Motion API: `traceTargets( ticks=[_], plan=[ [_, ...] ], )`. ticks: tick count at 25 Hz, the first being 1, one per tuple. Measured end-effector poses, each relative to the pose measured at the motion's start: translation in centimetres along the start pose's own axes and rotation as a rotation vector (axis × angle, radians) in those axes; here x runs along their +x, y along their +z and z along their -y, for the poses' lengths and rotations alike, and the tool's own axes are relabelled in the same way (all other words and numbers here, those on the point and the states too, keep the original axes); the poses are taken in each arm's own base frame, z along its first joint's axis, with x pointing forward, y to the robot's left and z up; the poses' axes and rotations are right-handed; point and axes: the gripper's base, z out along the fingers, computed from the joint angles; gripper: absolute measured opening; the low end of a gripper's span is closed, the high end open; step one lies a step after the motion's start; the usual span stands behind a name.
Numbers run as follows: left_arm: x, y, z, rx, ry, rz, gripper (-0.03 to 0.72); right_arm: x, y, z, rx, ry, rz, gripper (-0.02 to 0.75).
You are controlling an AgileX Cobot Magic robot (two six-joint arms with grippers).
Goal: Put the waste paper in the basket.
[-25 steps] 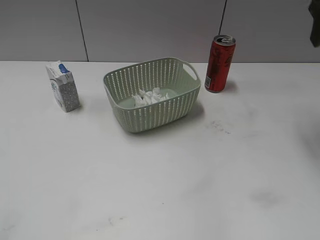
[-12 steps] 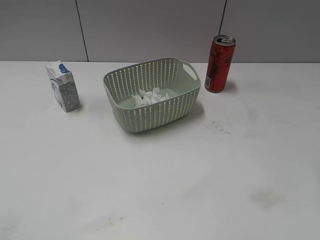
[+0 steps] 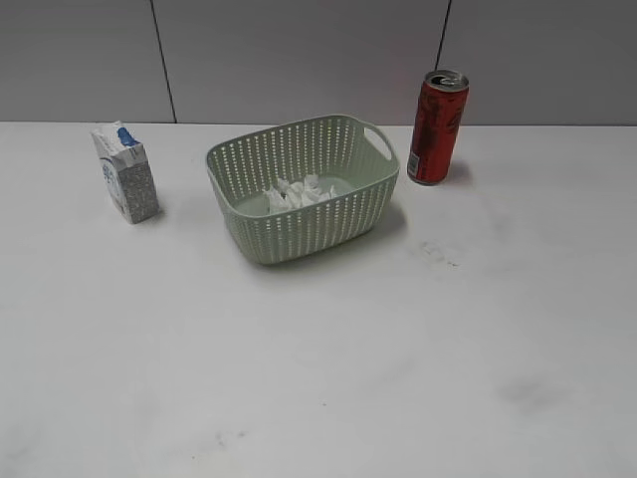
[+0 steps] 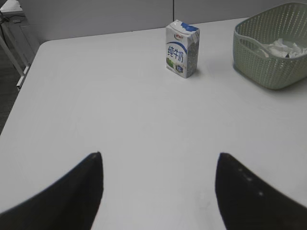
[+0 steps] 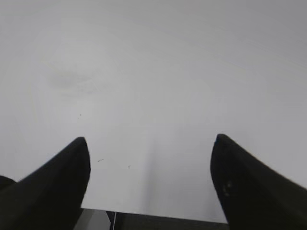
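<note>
Left gripper [image 4: 158, 165] wide; crumpled waste paper [image 3: 301, 193] lies in perforated basket [image 3: 299, 234].

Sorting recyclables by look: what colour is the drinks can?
The can is red with dark markings and a silver top, clearest in the exterior view.

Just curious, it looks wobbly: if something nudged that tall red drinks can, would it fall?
The tall red drinks can stands upright on a narrow base, so a high push would probably tip it. Being round, it would likely roll. Its open top suggests spilling, or lightness.
</note>
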Motion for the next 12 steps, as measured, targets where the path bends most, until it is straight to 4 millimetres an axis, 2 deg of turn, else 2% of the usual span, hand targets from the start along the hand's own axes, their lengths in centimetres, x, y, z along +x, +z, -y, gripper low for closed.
traceTargets(
  ticks=[7, 12],
  plan=[
    [0.0, 0.0, 0.0, 0.0, 0.0, 0.0, 0.552, 2.0, -3.2, -0.2, -0.019, 0.011, 0.206, 0.592],
    [0.0, 0.0, 0.0, 0.0, 0.0, 0.0, 0.552, 3.9, -4.7, -0.4, -0.051, 0.025, 0.254, 0.592]
  ],
)
